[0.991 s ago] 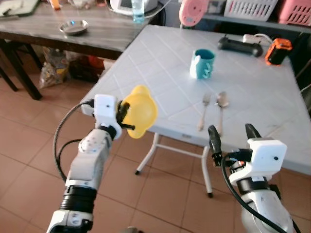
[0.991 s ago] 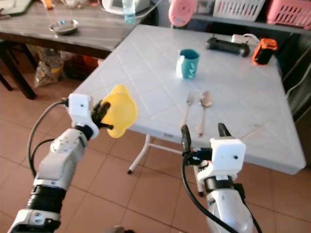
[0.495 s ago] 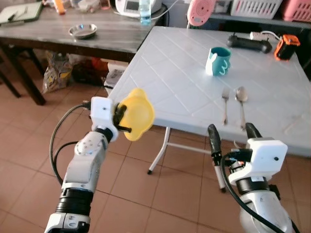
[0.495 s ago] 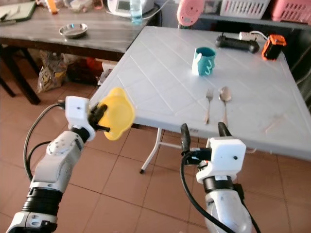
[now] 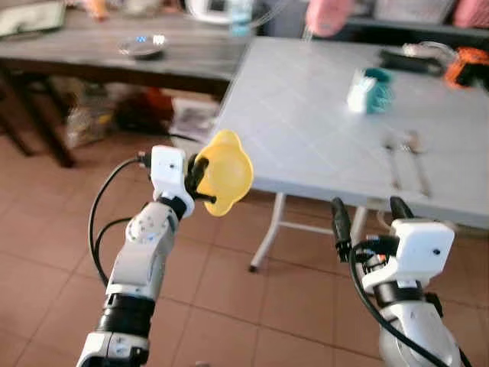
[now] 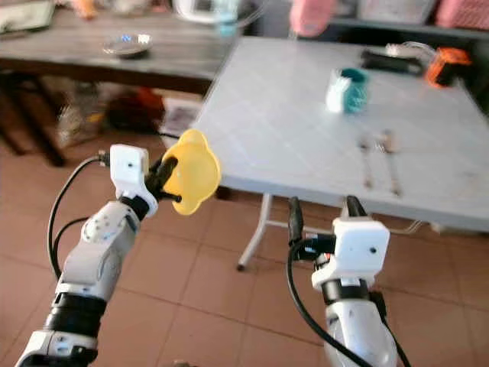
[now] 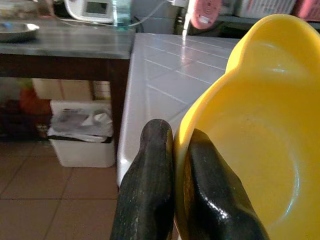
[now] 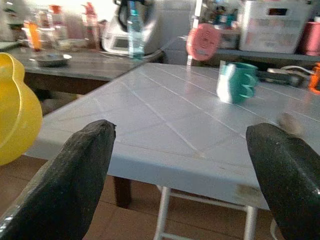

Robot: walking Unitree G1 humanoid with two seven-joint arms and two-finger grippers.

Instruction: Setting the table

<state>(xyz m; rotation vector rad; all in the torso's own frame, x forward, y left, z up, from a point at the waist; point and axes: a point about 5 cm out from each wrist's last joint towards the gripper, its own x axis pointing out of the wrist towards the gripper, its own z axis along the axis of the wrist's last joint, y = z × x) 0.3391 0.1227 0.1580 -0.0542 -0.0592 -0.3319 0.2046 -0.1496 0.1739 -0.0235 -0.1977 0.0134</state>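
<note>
Bowl [image 5: 223,171], yellow and shallow with a small lobe at its rim, is pinched by that rim between the two black fingers [image 7: 150,190] of the left gripper [image 5: 195,177], one finger outside the wall and one inside. It hangs in the air off the near left corner of the white table [image 5: 321,130], beside the edge and not yet over the top, with only tiled floor [image 5: 46,252] beneath it.

Held by such a thin hold on one rim, the bowl could swing or slip if the arm jolts, and from where it hangs it would fall to the floor, not onto the table. Its far rim is near the table's left edge, so moving it in without lifting it first could knock it against that edge and twist it out of the fingers.

Further in on the table, a fork [image 5: 393,154] and spoon [image 5: 417,157] lie side by side toward the near edge, and a teal mug [image 5: 370,89] stands behind them. A bowl set down too far toward them could push the cutlery out of line.

The right gripper [image 5: 368,218] is spread wide and empty, in front of the table's near edge and higher than the top; lowered carelessly, it could strike the edge. Both head views are blurred, so fine placement is hard to judge.
</note>
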